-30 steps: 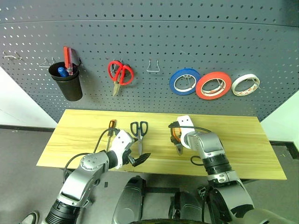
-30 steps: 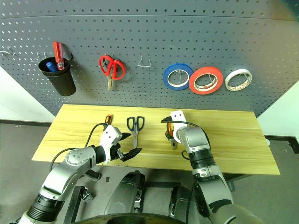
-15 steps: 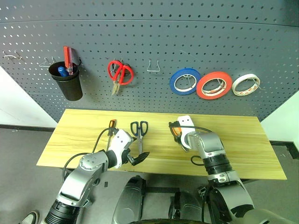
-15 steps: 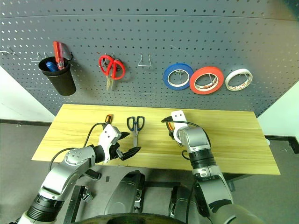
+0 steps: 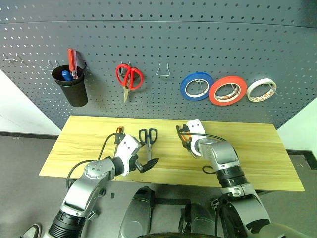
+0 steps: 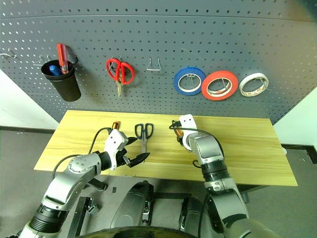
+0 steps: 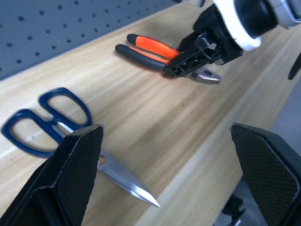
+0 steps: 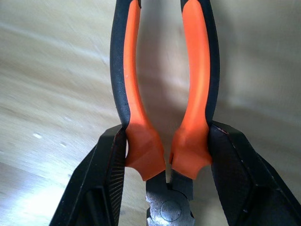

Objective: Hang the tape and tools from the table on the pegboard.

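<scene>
Since a second ago the right gripper (image 8: pixel 167 174) has clamped onto the orange-and-black-handled pliers (image 8: pixel 162 94) and is tipping them up, so the handles are now rising off the light yellowish wood-plank table (image 5: pixel 257 148) toward the dark grey perforated pegboard (image 5: pixel 163 44); its two black fingers (image 8: pixel 101 183) are pressing on the outside of both handles near the pivot, about half closed; in the left wrist view the steel nose of the pliers is sitting low, close to the wood, though I can't tell if it's touching.

Left gripper (image 5: pixel 147 164) is hovering wide open with nothing in it, just over the front edge of the table; the dark blue-black-handled scissors with long steel blades (image 5: pixel 147 140) are lying flat right beside it, blades pointing toward the front edge; the small screwdriver with the orange-and-black handle (image 5: pixel 117 136) is lying just left of those.

Up on the pegboard, the flat bright red-orange ring of tape (image 5: pixel 227 90) is already hanging on a hook, sitting between a blue tape roll (image 5: pixel 196 86) and a smaller pale-cored roll (image 5: pixel 261 89); red-handled scissors (image 5: pixel 128 78) and a black cup holding screwdrivers (image 5: pixel 71 85) are hanging further left.
</scene>
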`<act>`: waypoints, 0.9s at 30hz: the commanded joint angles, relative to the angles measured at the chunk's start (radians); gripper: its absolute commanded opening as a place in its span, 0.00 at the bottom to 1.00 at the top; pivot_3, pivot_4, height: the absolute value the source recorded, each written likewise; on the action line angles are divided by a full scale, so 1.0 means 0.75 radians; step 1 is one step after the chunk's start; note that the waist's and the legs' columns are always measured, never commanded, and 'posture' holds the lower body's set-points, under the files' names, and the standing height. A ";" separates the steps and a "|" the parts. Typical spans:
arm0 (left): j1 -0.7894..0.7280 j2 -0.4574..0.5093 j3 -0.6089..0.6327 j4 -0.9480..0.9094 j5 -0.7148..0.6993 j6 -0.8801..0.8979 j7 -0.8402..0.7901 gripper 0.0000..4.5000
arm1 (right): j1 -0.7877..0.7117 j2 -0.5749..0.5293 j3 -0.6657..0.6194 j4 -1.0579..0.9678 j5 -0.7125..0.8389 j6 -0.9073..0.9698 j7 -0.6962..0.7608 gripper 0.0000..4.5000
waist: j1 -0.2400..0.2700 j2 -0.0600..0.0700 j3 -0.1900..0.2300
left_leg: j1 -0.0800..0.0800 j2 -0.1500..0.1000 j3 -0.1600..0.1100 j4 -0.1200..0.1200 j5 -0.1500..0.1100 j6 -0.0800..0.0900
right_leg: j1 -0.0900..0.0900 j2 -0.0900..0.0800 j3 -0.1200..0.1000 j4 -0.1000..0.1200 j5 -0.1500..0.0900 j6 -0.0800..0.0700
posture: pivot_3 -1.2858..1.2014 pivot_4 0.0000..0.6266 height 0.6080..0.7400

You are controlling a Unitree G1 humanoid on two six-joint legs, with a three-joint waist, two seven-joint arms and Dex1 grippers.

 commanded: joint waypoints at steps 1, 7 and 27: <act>-0.018 -0.013 0.030 -0.011 -0.027 -0.050 -0.006 1.00 | 0.023 -0.036 0.006 -0.203 -0.002 -0.023 0.023 0.49 | 0.002 0.000 0.000 | 0.000 0.000 0.000 0.000 0.000 0.000 | 0.000 0.000 0.000 0.000 0.000 0.000 | 0.68 0.21 0.16; -0.030 -0.051 0.068 0.020 -0.053 -0.150 -0.011 1.00 | 0.119 -0.124 0.009 -0.473 0.047 -0.005 0.125 0.49 | 0.027 0.000 0.000 | 0.000 0.000 -0.001 0.000 0.000 0.000 | 0.001 0.000 0.000 -0.001 0.000 0.000 | 0.68 0.19 0.16; -0.020 -0.186 0.180 0.233 -0.009 -0.809 0.028 1.00 | 0.245 -0.204 -0.226 -0.821 0.398 -0.281 0.445 0.49 | 0.036 0.000 0.000 | 0.002 -0.001 -0.005 0.001 0.000 0.000 | 0.007 0.000 -0.003 -0.005 0.000 0.001 | 0.67 0.15 0.16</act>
